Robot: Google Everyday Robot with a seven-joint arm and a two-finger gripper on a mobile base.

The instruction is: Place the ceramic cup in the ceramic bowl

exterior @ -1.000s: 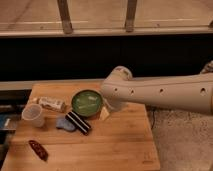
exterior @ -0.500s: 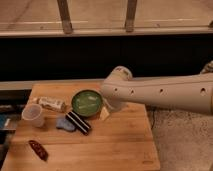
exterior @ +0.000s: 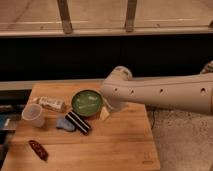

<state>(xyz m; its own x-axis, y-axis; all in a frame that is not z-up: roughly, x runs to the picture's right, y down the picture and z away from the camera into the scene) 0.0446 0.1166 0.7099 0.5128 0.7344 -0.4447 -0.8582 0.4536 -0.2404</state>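
The ceramic bowl [exterior: 86,102] is green and sits on the wooden table [exterior: 115,145] near its back middle. The ceramic cup [exterior: 33,114] is pale and stands upright at the table's left edge, well left of the bowl. My arm [exterior: 160,92] reaches in from the right. Its rounded end hangs over the bowl's right side. My gripper [exterior: 106,112] is beneath that end, just right of the bowl and largely hidden by the arm. It is far from the cup.
A wrapped snack bar [exterior: 51,103] lies left of the bowl. A blue object [exterior: 64,124] and a black bar [exterior: 79,122] lie in front of the bowl. A dark red packet [exterior: 38,149] lies front left. A dark wall runs behind the table.
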